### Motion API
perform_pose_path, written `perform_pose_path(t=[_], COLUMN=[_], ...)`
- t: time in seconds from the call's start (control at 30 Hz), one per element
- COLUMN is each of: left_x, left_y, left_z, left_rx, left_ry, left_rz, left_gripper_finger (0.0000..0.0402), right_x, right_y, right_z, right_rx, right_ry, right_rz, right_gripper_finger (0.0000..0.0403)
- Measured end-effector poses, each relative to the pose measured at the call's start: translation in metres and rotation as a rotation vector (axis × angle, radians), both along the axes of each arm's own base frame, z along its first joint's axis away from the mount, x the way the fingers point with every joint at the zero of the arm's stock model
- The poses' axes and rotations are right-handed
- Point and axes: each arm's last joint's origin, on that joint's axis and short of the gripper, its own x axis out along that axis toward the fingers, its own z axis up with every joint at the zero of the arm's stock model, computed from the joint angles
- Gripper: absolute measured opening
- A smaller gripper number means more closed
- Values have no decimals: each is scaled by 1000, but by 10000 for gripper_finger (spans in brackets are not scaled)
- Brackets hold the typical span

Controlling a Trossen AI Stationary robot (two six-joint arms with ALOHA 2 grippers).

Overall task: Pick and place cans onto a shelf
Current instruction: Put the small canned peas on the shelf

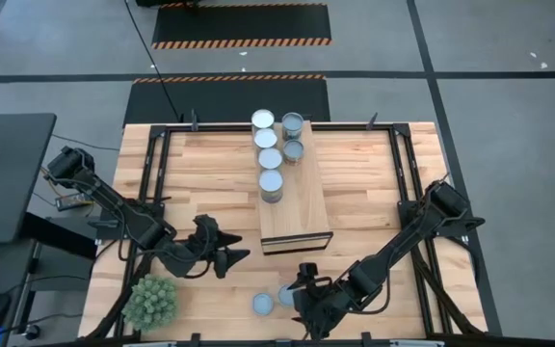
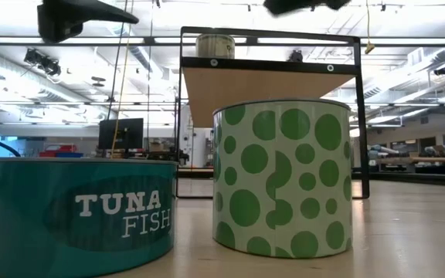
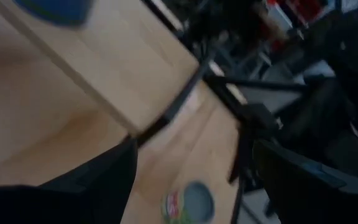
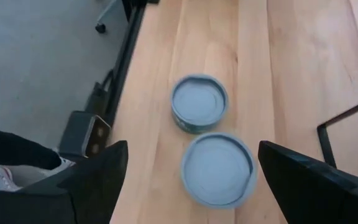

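The light-wood shelf point(image 1: 295, 207) stands in the middle of the table with several cans point(image 1: 272, 183) in two rows along its top. Two more cans stand on the table near its front edge: a teal tuna can point(image 4: 199, 104) and a green-dotted can point(image 4: 218, 168), also in the low view point(image 2: 79, 212) point(image 2: 283, 185). My right gripper point(image 4: 191, 205) is open above them, its fingers on either side of the dotted can and clear of it. My left gripper point(image 1: 229, 253) is open and empty, left of the shelf's near end.
A spiky green plant ball point(image 1: 150, 302) sits at the table's front left corner. A black metal frame point(image 1: 167, 145) runs round the tabletop. The table's near edge lies to the left of the tuna can in the right wrist view point(image 4: 135, 93).
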Motion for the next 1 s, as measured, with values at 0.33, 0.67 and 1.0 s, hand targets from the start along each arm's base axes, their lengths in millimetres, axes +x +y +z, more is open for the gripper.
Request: perform_pose_path(t=[0.33,0.67,1.0], left_x=[-8,-15,-16], left_y=[-2,-10,-10], left_z=[-15,-17,-17], left_rx=[-97,-129,-131], left_ry=[193,216,205], left_rz=[-145,-162,-137], left_gripper_finger=[322,322,322], right_x=[4,4,8], right_y=[-16,-23,-33], right_z=[-19,-35,-38], right_rx=[18,56,6], right_ry=[31,10,6], right_rz=[-31,-30,-14], right_gripper_finger=[363,364,365])
